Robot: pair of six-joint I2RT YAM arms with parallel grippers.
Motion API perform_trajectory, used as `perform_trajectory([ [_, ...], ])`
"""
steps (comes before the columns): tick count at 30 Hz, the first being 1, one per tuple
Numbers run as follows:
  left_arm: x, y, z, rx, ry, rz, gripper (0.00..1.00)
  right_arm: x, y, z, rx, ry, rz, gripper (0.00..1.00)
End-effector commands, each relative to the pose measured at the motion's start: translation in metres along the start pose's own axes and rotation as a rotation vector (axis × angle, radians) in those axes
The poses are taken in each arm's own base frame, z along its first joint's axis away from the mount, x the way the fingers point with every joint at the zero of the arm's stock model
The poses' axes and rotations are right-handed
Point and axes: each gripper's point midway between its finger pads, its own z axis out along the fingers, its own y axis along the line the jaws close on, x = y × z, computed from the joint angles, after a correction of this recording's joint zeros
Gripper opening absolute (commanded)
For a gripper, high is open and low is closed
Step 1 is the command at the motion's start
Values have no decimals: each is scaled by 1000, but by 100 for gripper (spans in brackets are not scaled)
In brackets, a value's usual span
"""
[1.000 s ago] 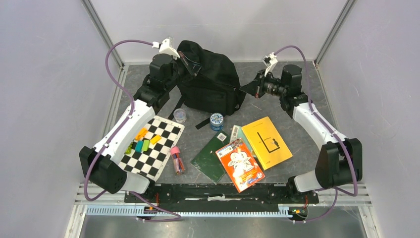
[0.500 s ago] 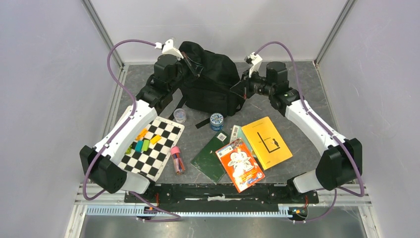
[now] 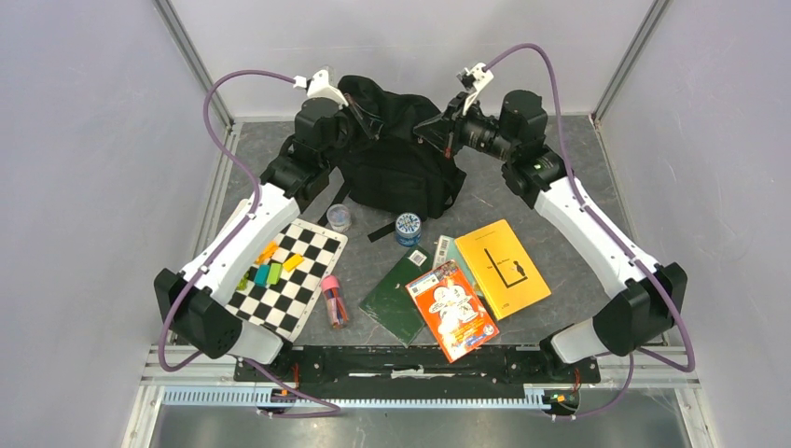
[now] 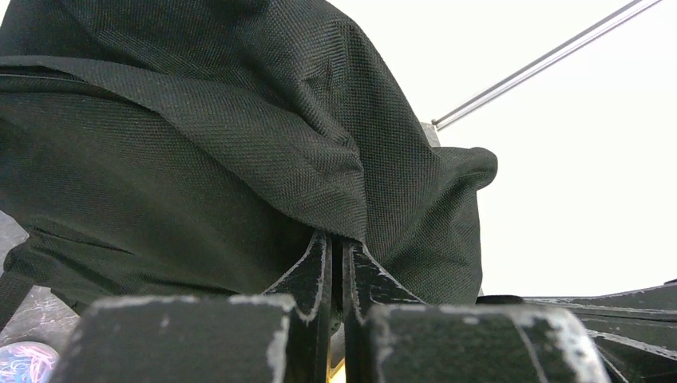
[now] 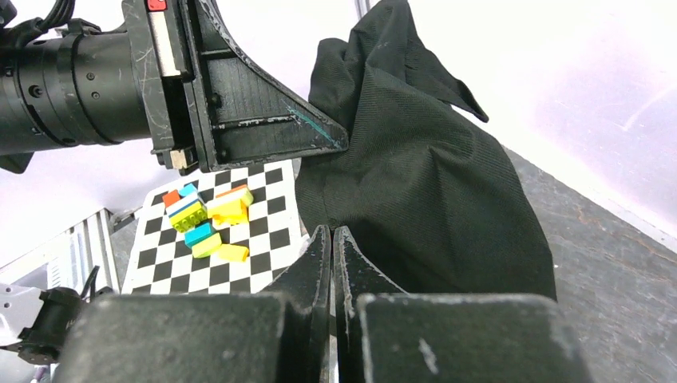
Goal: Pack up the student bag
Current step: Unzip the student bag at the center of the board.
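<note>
Right gripper (image 3: 424, 130) has swung in against the bag (image 3: 401, 173) top, fingers pressed together, holding nothing; left gripper (image 3: 364, 119) pinches a fold of bag fabric.

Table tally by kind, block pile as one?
Student bag: 1
Checkerboard: 1
Books: 3, green, orange, yellow
Round containers: 2, clear jar, blue-topped tin
Block pile: 1
Pink-capped case: 1
Teal-edged flat item, mostly hidden: 1
Total: 10

The student bag (image 3: 396, 163) stands midway along the far edge of the table (image 3: 485, 201), with a cup (image 3: 339, 217) and a tin (image 3: 408, 228) just before it, a board (image 3: 303, 289) carrying blocks (image 3: 270, 269) toward the near-left corner, and overlapping books (image 3: 457, 289) right of that board.
</note>
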Motion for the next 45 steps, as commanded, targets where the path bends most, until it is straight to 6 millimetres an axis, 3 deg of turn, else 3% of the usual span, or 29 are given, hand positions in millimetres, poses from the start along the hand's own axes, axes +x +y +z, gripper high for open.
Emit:
perform_trajectory([
  [1,10,-1,2,-13,44,30,2,-59,28,11,-80,-162,-62,0],
  [7,3,-5,5,-14,25,52,4,-61,51,17,-129,-181,-70,0],
  [9,-7,-8,3,-7,1,93,24,-58,47,17,-106,-177,-61,0],
  [12,-29,-14,-9,17,-62,203,70,-50,36,17,-46,-152,-44,0],
  [16,-50,-12,-33,20,-147,338,93,-42,30,17,-12,-134,-2,0],
  [19,-52,-19,-54,108,-200,417,95,-37,31,16,-10,-123,31,0],
  [24,-25,-34,-79,312,-239,570,94,-31,29,12,20,-113,104,0],
  [28,-17,-40,-90,380,-245,625,94,-29,29,3,48,-106,134,3],
  [32,-10,-52,-94,436,-234,657,94,-22,29,-5,71,-93,154,19],
  [37,-11,-63,-102,458,-253,699,94,-21,28,-23,116,-89,135,56],
  [40,-12,-71,-112,481,-258,699,92,-27,19,-41,189,-92,114,69],
  [45,7,-85,-126,525,-211,730,93,-27,-4,-72,288,-93,88,83],
])
